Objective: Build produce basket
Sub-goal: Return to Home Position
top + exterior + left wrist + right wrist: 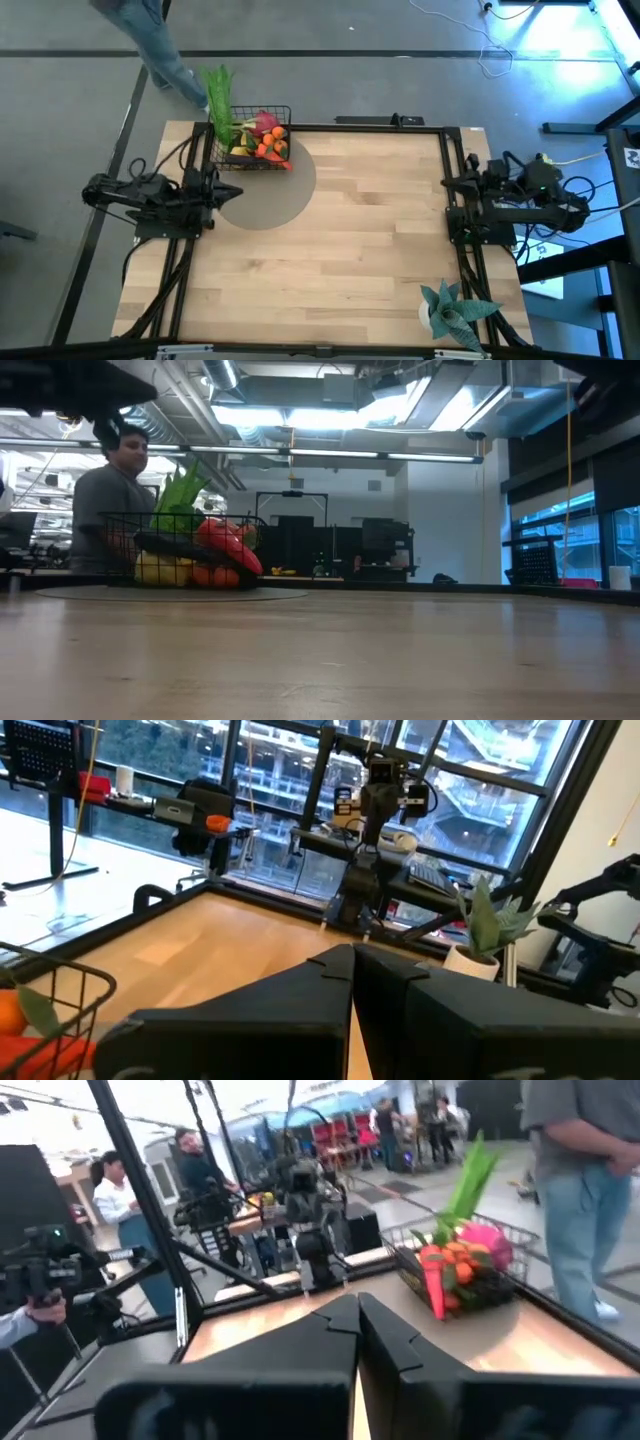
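Robotics lab, no question about it. A pale plank-wood table (340,240) sits inside a black metal frame (360,125), with a dark jointed left arm (150,200) and a dark jointed right arm (515,200) mounted at its two sides. Loose white cables (490,55) trail across a grey concrete floor (350,70). Down at table level, exposed silver ceiling ducts (400,390), long strip lights (330,453) and benches of equipment behind. Tall glass windows (480,790) line one wall. A person in a grey shirt (105,500) stands by the table, with more people (110,1200) among rigs beyond. And the test prop: a black wire-mesh basket (275,109) of toy produce (262,140).
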